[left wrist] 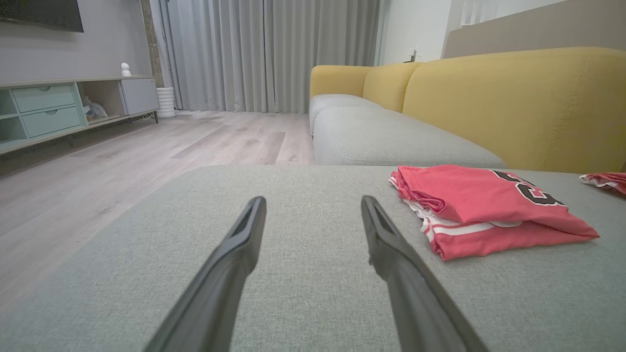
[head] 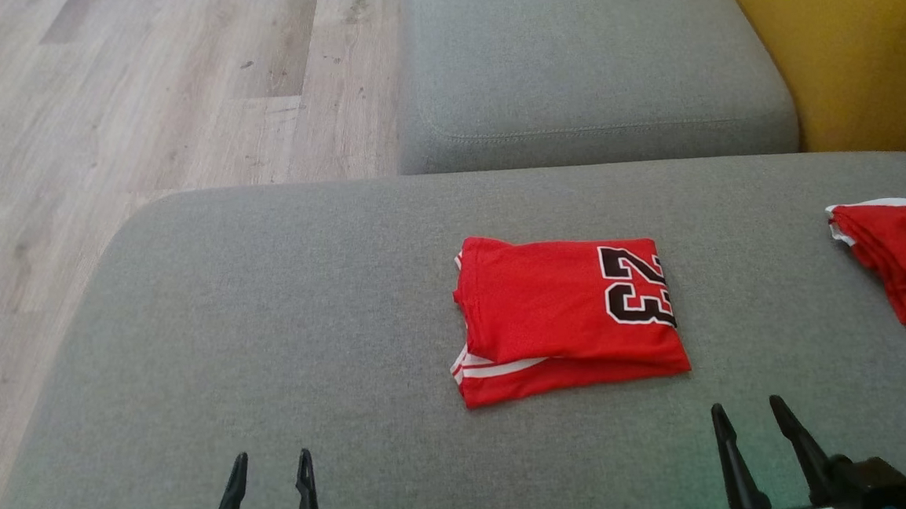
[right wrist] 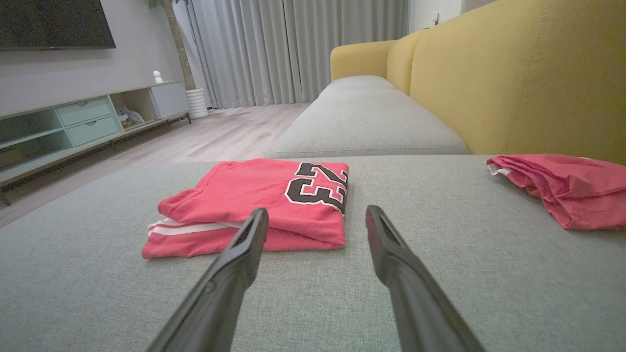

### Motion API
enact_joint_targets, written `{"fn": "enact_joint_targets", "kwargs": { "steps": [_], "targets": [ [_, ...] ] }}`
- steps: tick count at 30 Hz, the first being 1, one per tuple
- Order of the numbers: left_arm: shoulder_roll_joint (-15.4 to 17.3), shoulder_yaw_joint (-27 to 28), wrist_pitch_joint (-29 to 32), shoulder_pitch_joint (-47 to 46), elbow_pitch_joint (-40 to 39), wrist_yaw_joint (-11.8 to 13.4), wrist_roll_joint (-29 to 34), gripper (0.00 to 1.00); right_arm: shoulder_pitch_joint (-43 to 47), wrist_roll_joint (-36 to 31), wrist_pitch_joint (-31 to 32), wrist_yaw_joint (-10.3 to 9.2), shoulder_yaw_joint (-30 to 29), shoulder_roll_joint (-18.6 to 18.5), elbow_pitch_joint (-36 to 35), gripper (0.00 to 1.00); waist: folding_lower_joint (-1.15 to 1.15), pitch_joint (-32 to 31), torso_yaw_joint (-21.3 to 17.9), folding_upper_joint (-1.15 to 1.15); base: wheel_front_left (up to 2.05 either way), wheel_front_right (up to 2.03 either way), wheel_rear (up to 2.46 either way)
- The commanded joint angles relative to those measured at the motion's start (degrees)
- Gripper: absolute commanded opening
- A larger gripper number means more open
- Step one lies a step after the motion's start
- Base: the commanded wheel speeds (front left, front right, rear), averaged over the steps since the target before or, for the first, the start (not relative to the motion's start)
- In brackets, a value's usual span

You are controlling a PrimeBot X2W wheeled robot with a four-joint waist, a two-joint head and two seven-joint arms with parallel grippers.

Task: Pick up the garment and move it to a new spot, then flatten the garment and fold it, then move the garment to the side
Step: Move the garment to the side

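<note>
Fingers of the left gripper (head: pixel 271 458) are standing spread and empty over bare grey cushion (head: pixel 268 313). Folded garment (head: pixel 567 314) is lying mid-cushion, seemingly finished and awaiting its move aside, so the right gripper (head: pixel 747 406) is hovering just short of it, equally spread, holding nothing. Another red cloth (head: pixel 902 258) is lying far right, well apart.

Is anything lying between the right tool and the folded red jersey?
Nothing visible. Bare grey cushion separates the open right tool from the folded red jersey just ahead. A second red garment lies off to the right, outside that path.
</note>
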Motion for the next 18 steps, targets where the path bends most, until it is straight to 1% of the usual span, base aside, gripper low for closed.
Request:
{"fn": "enact_joint_targets", "kwargs": {
  "steps": [1, 5, 8, 13, 18],
  "targets": [
    [-0.7, 2.44, -0.47, -2.21, -1.45, -0.25, 0.39, 1.0, -2.11, 0.67, -0.69, 0.37, 0.77, -0.59, -1.35, 1.0, 0.0, 0.26, 0.18, 0.0, 0.0, 0.0, 0.0],
    [-0.83, 2.41, -0.47, -2.96, -1.64, -0.87, 0.02, 1.0, -4.13, 2.04, -0.69, 0.37, 0.98, -0.44, 1.67, 1.0, 0.0, 1.66, 0.81, 0.0, 0.0, 0.0, 0.0],
    [-0.89, 2.16, -0.47, -3.3, -2.12, -1.18, 0.16, 1.0, -8.21, 4.19, -0.69, 0.37, 0.88, -0.4, 5.85, 1.0, 0.0, 3.33, 1.3, 0.0, 0.0, 0.0, 0.0],
    [-0.95, 1.04, -0.47, -4.55, -2.61, -1.51, 0.35, 1.0, -19.4, 9.95, -0.43, 0.37, 0.92, -1.71, 18.3, 1.0, 0.0, 6.7, 2.54, 0.0, 0.0, 0.0, 0.0],
    [-0.98, -1.62, -0.47, -6.82, -3.09, -1.43, 0.19, 1.0, -31.64, 14.93, 4.64, 0.37, 1.36, -5.37, 29.35, 1.0, 0.0, 10.47, 4.83, 0.0, 0.0, 0.0, 0.0]
  ]
}}
